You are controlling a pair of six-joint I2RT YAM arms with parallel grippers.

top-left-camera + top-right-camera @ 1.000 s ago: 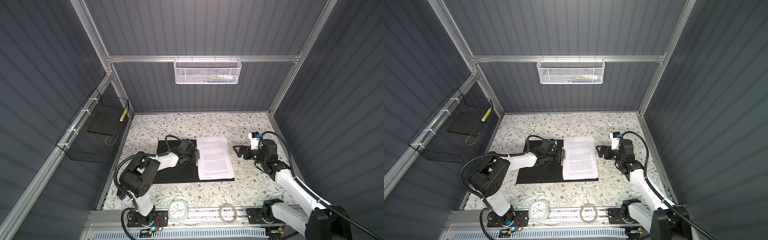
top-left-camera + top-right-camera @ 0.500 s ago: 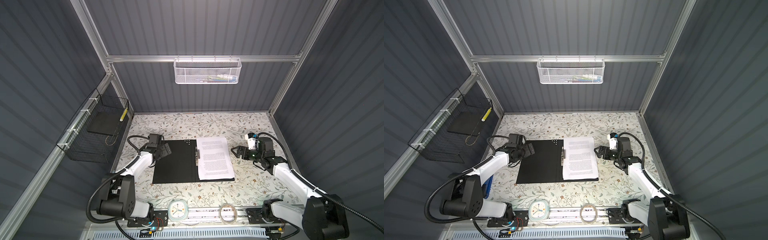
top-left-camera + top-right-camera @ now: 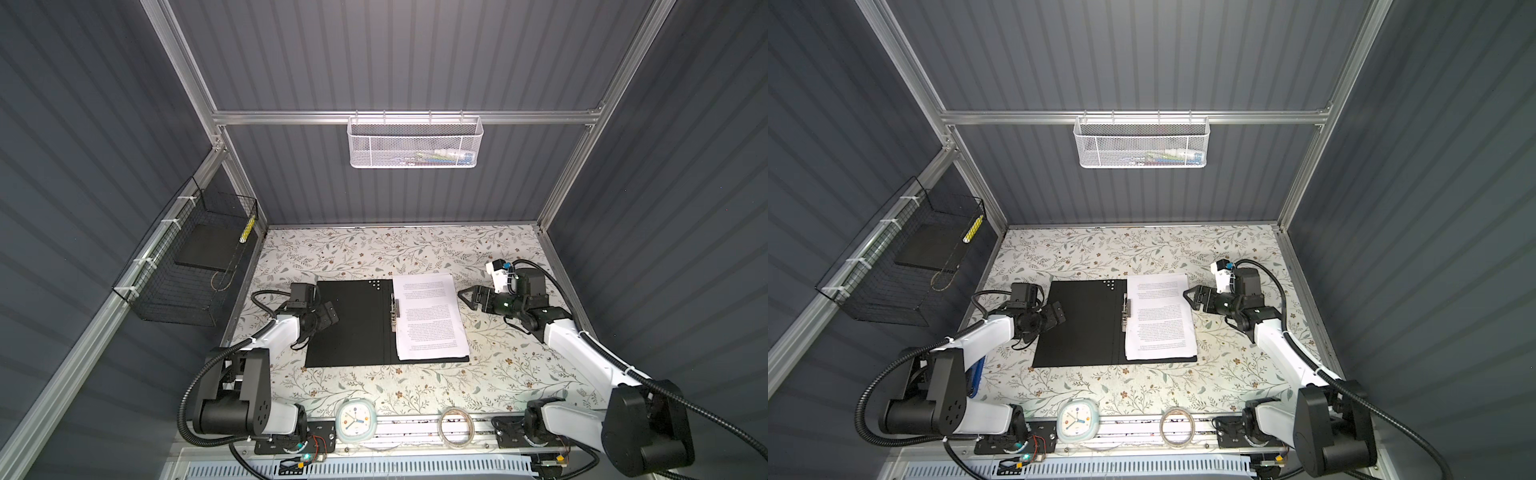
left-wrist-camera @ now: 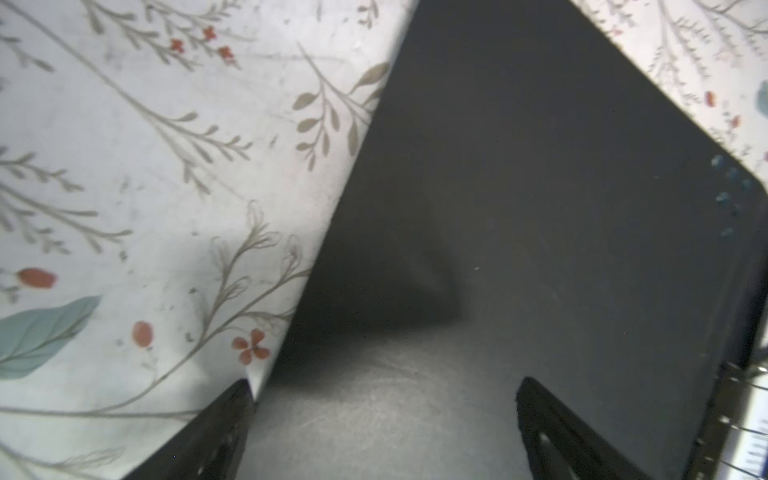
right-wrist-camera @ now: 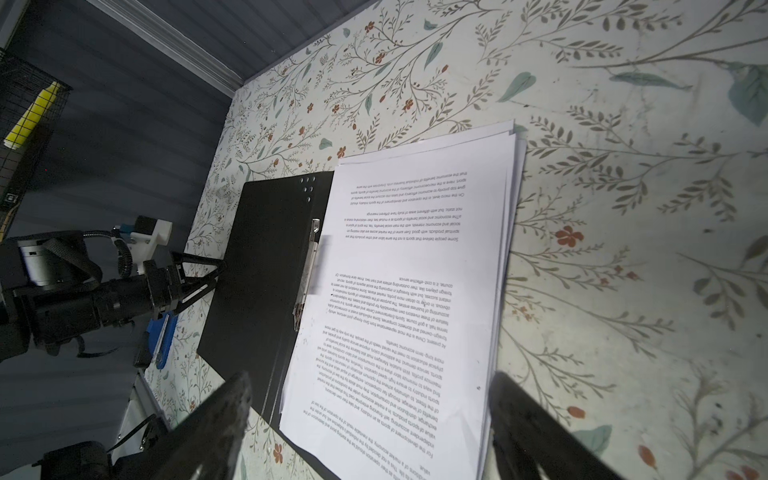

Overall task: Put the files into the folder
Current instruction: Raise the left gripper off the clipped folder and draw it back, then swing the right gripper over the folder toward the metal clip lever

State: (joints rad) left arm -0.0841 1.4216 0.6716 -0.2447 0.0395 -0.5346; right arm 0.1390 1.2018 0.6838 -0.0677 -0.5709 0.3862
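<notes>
The folder [image 3: 351,328] lies open and flat on the flowered table, black inner faces up, in both top views [image 3: 1079,328]. The files [image 3: 428,318], a thin stack of printed white sheets, rest on its right face, with their left edge at the metal spine clip [image 3: 394,311]. My left gripper [image 3: 330,314] hovers open over the folder's left edge; in the left wrist view the bare black face [image 4: 540,187] lies between its jaws [image 4: 384,384]. My right gripper [image 3: 462,296] stands open just right of the files [image 5: 415,270], holding nothing [image 5: 370,378].
A white mesh basket [image 3: 415,143] hangs on the back wall. A black wire basket [image 3: 187,270] holding a dark slab hangs on the left wall. A small clock [image 3: 355,422] and a tape ring [image 3: 455,428] lie at the front edge. A blue object [image 3: 978,374] sits under the left arm.
My left gripper has pulled away from the spine clip to the folder's left edge and has opened. The right gripper has barely moved.
</notes>
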